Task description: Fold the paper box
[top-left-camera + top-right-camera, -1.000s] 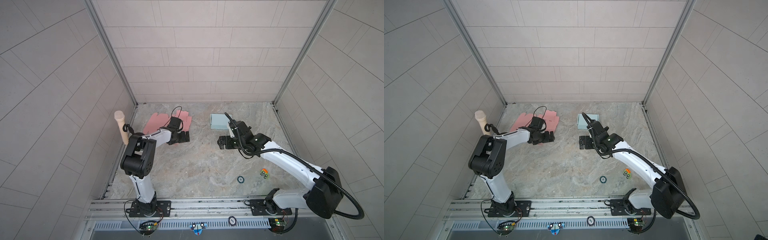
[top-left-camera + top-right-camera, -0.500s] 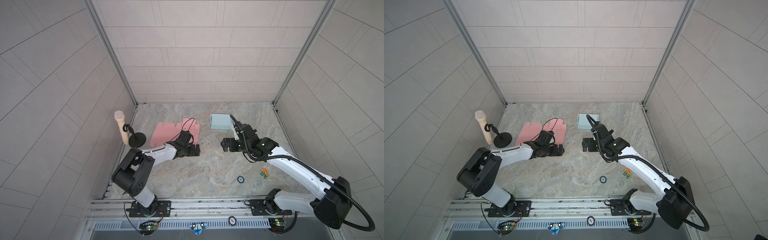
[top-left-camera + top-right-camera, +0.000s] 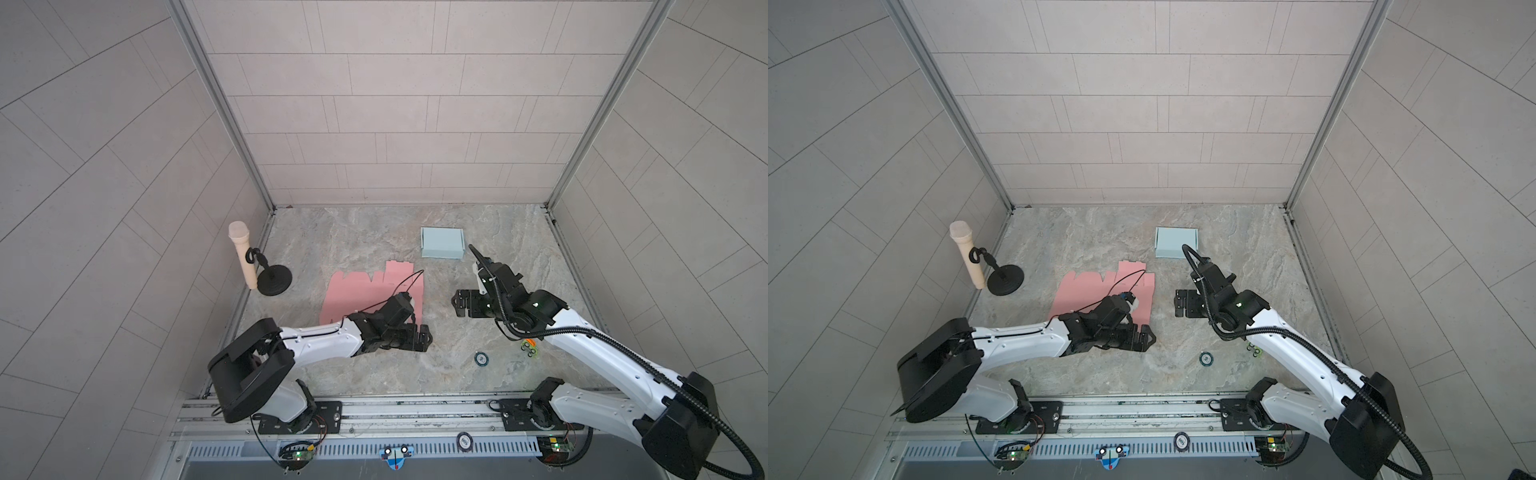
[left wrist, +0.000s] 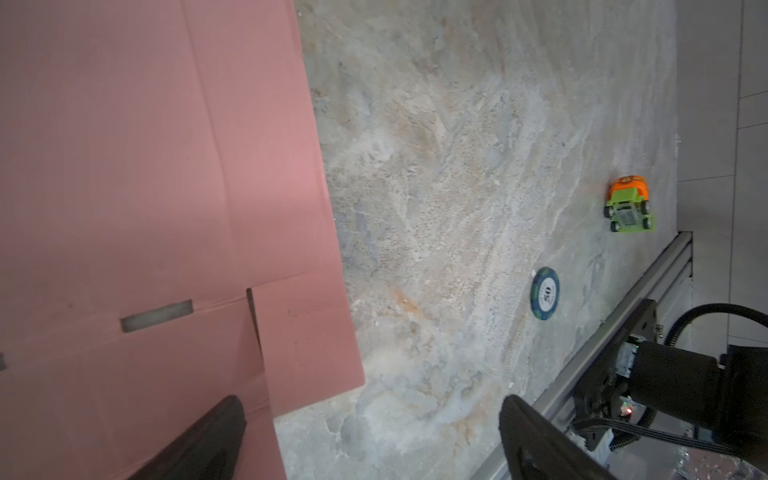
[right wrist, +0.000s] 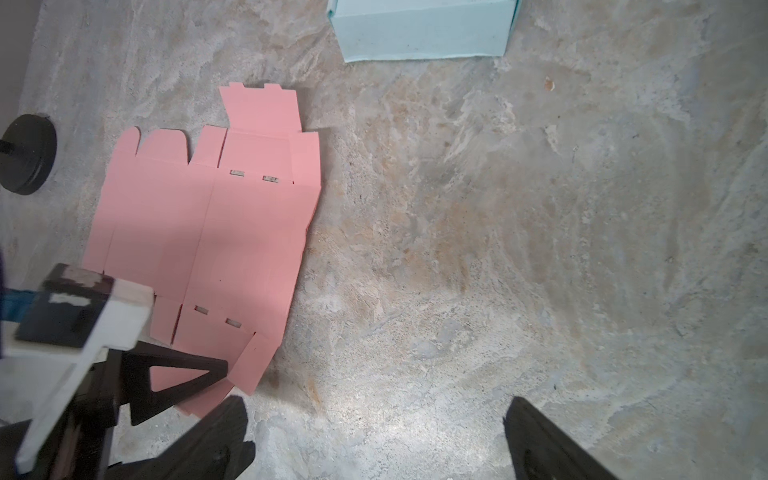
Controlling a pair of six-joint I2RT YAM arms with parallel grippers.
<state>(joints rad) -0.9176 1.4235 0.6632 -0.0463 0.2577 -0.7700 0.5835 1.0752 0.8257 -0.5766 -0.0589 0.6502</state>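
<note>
Jaws on the left gripper point(image 3: 424, 338) and the right gripper point(image 3: 458, 303) are both standing spread wide, gripping nothing. The pink box blank point(image 3: 361, 295) is lying flat and unfolded on the marble table point(image 3: 374, 232), left of centre in both top views. The left gripper is sitting low at the near right corner of the pink box blank. In the left wrist view one finger point(image 4: 199, 444) is showing over the pink edge and the other over bare table; contact cannot be confirmed. The right gripper is hanging over bare table just right of the sheet, apart from it. A light blue box point(image 3: 441, 245), already folded, is resting behind the right gripper. A microphone point(image 3: 243, 257) is standing on its stand at the left wall, while a poker chip point(image 3: 481, 358) and a toy car point(image 3: 530, 347) are lying toward the front right.
</note>
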